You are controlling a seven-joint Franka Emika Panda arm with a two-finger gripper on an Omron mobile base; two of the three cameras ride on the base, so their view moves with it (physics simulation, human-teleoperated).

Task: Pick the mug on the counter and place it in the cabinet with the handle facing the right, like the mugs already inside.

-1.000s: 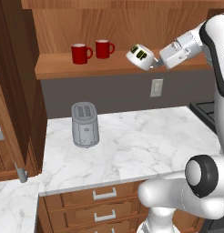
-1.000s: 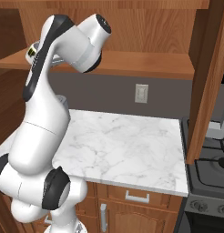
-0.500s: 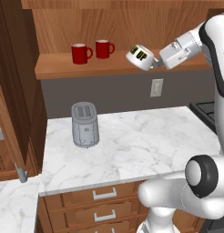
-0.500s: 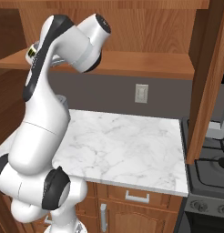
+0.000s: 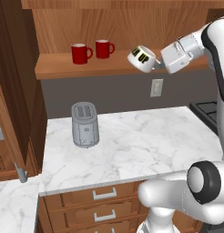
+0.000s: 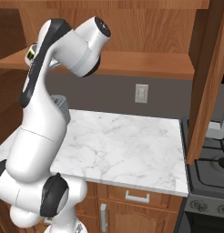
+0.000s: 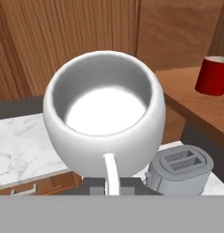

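Observation:
The white mug [image 5: 142, 57] with its black-and-yellow patch hangs tilted in the air at shelf height, to the right of two red mugs [image 5: 80, 53]. My gripper [image 5: 155, 65] is shut on its handle from the right. In the hand view the mug [image 7: 104, 109] faces me with its mouth open, and its white handle [image 7: 111, 170] runs down between my fingertips [image 7: 93, 184]. The cabinet's wooden shelf board [image 5: 86, 68] lies just behind and below the mug. The marble counter [image 5: 145, 141] is far below. In the right base view my arm hides all but a bit of the mug [image 6: 31, 52].
A grey toaster [image 5: 84, 124] stands on the left part of the counter. An open dark cabinet door [image 6: 208, 77] hangs at the right, with a stove [image 6: 209, 175] beneath it. Another door panel [image 5: 13, 82] is at the left. Drawers with silver handles [image 5: 104, 193] sit under the counter.

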